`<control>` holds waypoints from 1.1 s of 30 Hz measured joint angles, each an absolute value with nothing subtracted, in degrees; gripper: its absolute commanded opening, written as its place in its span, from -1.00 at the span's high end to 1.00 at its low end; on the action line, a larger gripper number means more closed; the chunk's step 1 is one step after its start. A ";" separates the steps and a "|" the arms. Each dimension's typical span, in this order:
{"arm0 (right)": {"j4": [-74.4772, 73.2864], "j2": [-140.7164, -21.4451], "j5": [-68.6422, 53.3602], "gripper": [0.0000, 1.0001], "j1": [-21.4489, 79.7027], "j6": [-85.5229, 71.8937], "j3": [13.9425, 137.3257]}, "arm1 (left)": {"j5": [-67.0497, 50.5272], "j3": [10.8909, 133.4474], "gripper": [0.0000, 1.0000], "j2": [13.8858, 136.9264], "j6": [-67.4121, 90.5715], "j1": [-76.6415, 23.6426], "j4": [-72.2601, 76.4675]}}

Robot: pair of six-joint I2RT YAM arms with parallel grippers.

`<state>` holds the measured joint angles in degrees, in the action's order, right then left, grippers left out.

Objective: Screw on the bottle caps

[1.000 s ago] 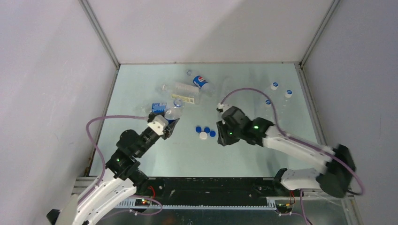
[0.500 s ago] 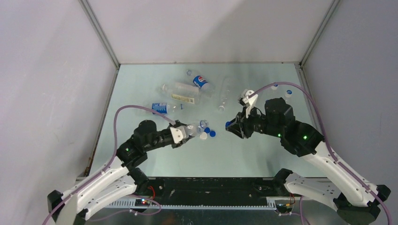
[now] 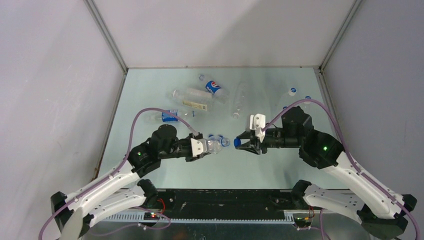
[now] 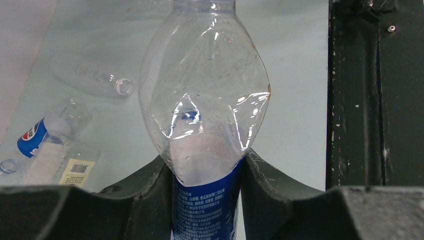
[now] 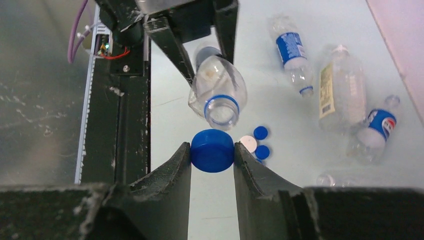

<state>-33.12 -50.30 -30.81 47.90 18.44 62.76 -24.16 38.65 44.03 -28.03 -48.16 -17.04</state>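
A pale green table top point(image 3: 225, 172) lies inside a booth of plain grey walls point(image 3: 50, 75) with thin metal corner posts point(image 3: 106, 35). A black rail point(image 3: 225, 197) crosses the bottom of the top view.

Only the top view takes in the whole scatter. A clear plastic bottle with a red-white-blue logo point(image 3: 213, 87), a clear pale-labelled bottle point(image 3: 192, 97) and a plain clear bottle point(image 3: 239, 100) lie on their sides in the upper middle. Three capped clear bottles stand at upper right.

The left wrist view alone shows the dented, creased wall of the clear blue-labelled bottle point(image 4: 205, 100) and the small print on its label.

The right wrist view alone looks straight into that bottle's open mouth point(image 5: 220, 111), ringed in blue. Beyond it on the table are a white round cap point(image 5: 247, 143) and three loose blue caps point(image 5: 260, 132).

The left gripper point(image 3: 207, 147) is clenched around the labelled body of the bottle, which is held lying level at mid-frame, its mouth pointing right. The right gripper point(image 5: 212, 155) pinches a round blue plastic cap point(image 5: 212, 150) between its dark fingers point(image 5: 177, 170). The cap faces the bottle mouth from the right, and the top view shows a narrow gap between them.
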 measured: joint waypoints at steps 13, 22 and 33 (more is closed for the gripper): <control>-33.15 -54.15 -30.52 1.00 53.08 31.59 63.00 | -23.99 41.78 0.12 45.87 -30.33 -49.58 -21.67; -33.15 -55.20 -27.62 1.00 53.43 33.76 63.00 | -23.68 41.82 0.16 45.71 -31.57 -50.15 -23.88; -33.34 -57.23 -27.20 1.00 54.57 34.54 63.02 | -21.61 41.82 0.21 45.21 -32.01 -50.33 -24.23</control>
<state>-33.34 -57.23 -27.20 54.57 34.54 63.02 -21.61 41.82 45.21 -32.01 -50.33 -24.23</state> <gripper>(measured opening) 0.340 0.459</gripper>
